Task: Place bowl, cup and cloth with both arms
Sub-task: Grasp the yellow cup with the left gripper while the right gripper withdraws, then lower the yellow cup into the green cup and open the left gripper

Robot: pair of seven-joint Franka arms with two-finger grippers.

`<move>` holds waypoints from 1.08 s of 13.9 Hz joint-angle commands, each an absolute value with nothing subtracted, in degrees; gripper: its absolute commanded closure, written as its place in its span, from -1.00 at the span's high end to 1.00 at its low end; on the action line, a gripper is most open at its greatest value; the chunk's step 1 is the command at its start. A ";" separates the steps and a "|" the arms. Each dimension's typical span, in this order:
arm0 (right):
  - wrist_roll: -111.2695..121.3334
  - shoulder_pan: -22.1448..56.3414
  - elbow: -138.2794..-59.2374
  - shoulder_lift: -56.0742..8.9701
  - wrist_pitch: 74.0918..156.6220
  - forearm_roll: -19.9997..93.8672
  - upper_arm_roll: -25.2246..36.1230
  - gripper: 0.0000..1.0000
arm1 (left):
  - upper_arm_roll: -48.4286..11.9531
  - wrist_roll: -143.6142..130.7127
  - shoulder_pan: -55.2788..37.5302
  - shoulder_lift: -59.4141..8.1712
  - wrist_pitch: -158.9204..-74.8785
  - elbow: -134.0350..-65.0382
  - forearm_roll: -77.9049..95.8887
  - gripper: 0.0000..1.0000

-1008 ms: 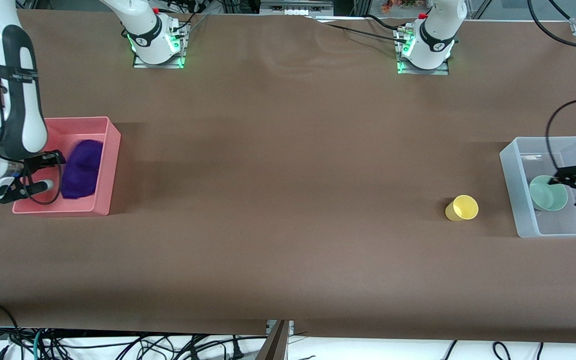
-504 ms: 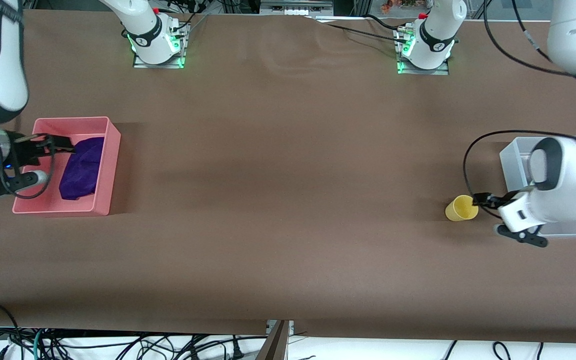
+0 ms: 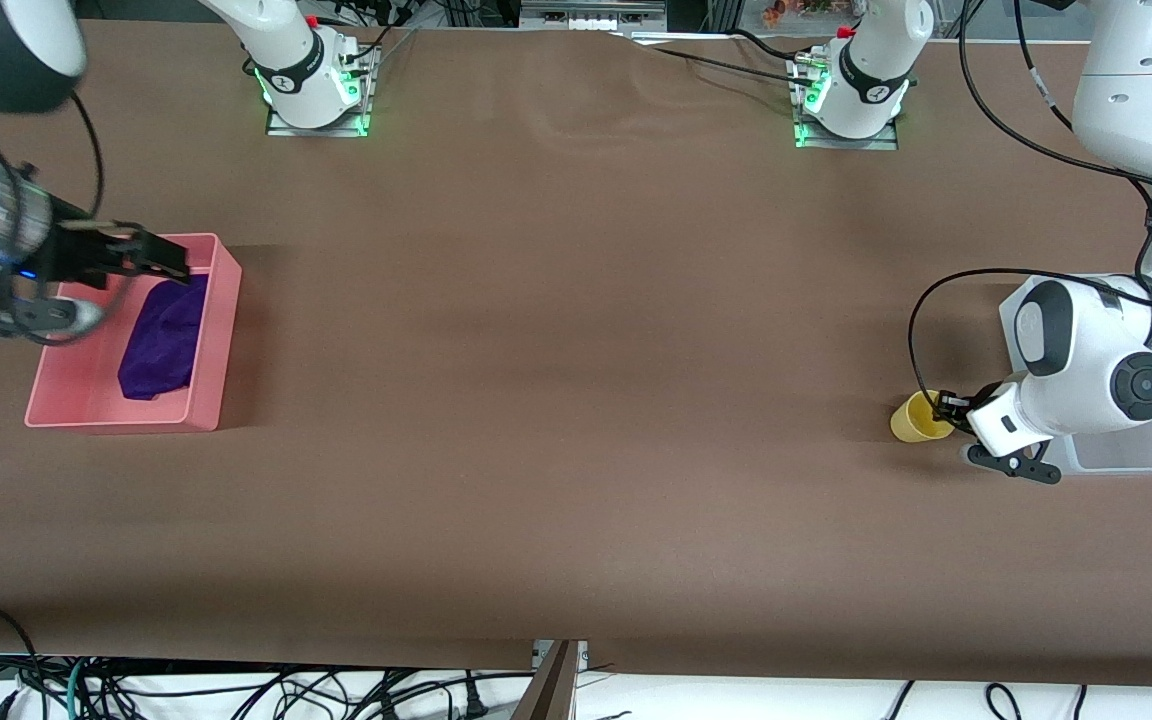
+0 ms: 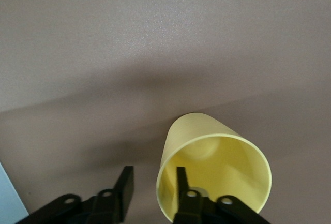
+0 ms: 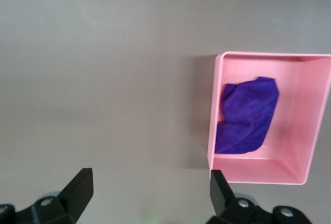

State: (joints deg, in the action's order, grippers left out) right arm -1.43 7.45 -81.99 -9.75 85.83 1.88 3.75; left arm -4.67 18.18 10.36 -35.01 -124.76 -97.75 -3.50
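The yellow cup [image 3: 911, 420] lies on the table beside the clear bin [image 3: 1116, 455], its mouth toward my left gripper [image 3: 944, 404]. In the left wrist view the cup [image 4: 207, 151] fills the lower middle. My left gripper [image 4: 152, 185] is open, with one finger inside the cup's mouth and one outside, the rim wall between them. The mint-green bowl is hidden by the left arm. The purple cloth [image 3: 161, 340] lies in the pink bin [image 3: 221, 330]. My right gripper [image 3: 168, 258] is open and empty over that bin's edge. The right wrist view shows the cloth [image 5: 248, 115] and my right gripper [image 5: 150, 190].
The pink bin [image 5: 212, 110] stands at the right arm's end of the table, the clear bin at the left arm's end. Brown table stretches between them. Cables hang along the edge nearest the front camera.
My left gripper has moved from over the bowl in the clear bin down to the cup's mouth. My right gripper has drawn up and away from the cloth, which stays in the pink bin.
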 commanded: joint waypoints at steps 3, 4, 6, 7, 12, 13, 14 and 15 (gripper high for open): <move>-1.23 5.98 -83.06 -5.71 86.40 -2.71 2.90 1.00 | -4.75 18.54 10.98 -31.39 -119.38 -97.30 -2.11 -1.00; -1.06 5.98 -83.14 -5.54 85.27 -3.33 2.73 1.00 | -4.75 18.54 10.90 -29.20 -116.05 -97.21 -2.11 -1.00; -0.88 5.80 -82.97 -5.45 83.59 -3.51 2.03 1.00 | -4.48 19.33 10.99 -25.16 -108.50 -95.29 -2.81 -1.00; -0.79 5.54 -82.88 -5.45 83.67 -3.43 1.85 1.00 | -3.96 21.60 11.33 -24.18 -103.67 -92.66 -3.07 -1.00; -1.05 6.15 -82.35 -6.59 83.58 -3.60 1.67 1.00 | -2.37 43.30 20.63 -25.13 -100.60 -85.78 -10.70 -1.00; -1.05 6.15 -82.09 -6.68 83.58 -3.60 1.67 1.00 | -2.37 47.51 22.39 -26.53 -105.25 -86.39 -11.33 -1.00; -1.05 6.15 -81.83 -6.68 83.58 -3.60 1.67 1.00 | -2.37 52.16 24.41 -28.20 -109.21 -86.66 -11.25 -1.00; -1.05 6.15 -81.83 -6.68 83.58 -3.60 1.67 1.00 | -2.46 55.25 26.78 -30.04 -112.90 -86.66 -10.99 -1.00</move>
